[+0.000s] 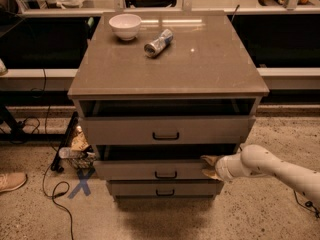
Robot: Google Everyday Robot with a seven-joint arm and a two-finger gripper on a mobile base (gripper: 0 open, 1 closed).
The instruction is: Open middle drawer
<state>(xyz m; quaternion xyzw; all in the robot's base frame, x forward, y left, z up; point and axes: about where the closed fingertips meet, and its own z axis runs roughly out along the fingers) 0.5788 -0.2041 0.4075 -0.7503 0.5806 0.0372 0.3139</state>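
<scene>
The middle drawer [150, 170] is the second of three grey drawers in the cabinet, with a small black bar handle [165, 174]. It stands pulled out a little, with a dark gap above its front. My gripper [209, 167] on the white arm [272, 168] is at the right end of the middle drawer's front, touching its top right corner. The top drawer [165, 130] is also pulled out a little. The bottom drawer [164, 188] looks closed.
A white bowl [125, 25] and a lying can [158, 42] rest on the cabinet top [200, 69]. Cables, a blue floor cross [80, 183] and clutter lie left of the cabinet. A shoe [11, 181] is at the far left. Counters run behind.
</scene>
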